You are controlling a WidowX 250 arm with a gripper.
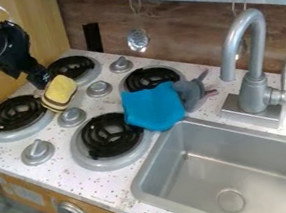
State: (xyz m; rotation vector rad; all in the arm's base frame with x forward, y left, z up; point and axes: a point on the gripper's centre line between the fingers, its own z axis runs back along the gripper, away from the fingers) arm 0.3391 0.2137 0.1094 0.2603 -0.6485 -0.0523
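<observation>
Speckled stovetop [100,105]; black tool [43,85] at upper left, seemingly closed on yellow, dark-striped sponge [61,89], tilted near burners [14,113].

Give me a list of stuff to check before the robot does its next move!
1. Gripper right by the yellow sponge: ok.
2. Sponge held tight: cannot tell.
3. Blue cloth off the burners: not ok, it laps over the edge of the front right burner.
4. Gray toy away from the gripper: ok, it's beside the cloth.
5. Tap away from the gripper: ok.
</observation>
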